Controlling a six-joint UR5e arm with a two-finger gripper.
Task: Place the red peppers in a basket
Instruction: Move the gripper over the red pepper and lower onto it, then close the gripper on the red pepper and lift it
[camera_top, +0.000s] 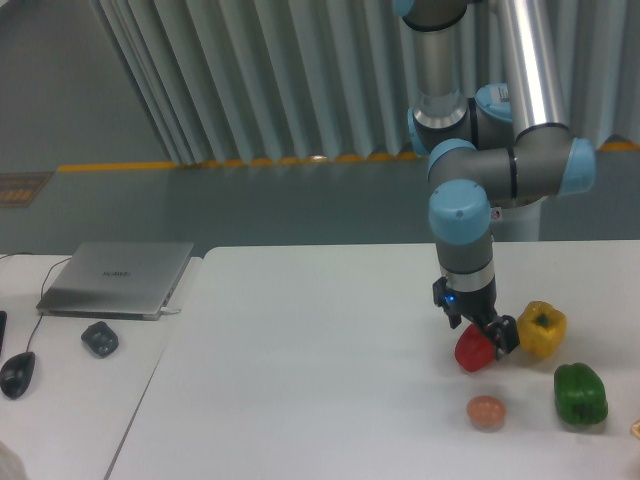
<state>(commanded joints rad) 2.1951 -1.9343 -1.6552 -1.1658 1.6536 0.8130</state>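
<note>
The red pepper (470, 351) is glossy and appears at the right side of the white table (300, 380), right under my gripper (481, 338). The gripper's dark fingers stand around the pepper's top. I cannot tell whether they are pressed onto it, or whether the pepper rests on the table or is held just above it. No basket is in view.
A yellow bell pepper (541, 329) lies just right of the gripper. A green bell pepper (580, 394) and a small orange-pink fruit (487, 411) lie nearer the front. On the left desk are a closed laptop (118, 277), a mouse (17, 373) and a small dark object (99, 338).
</note>
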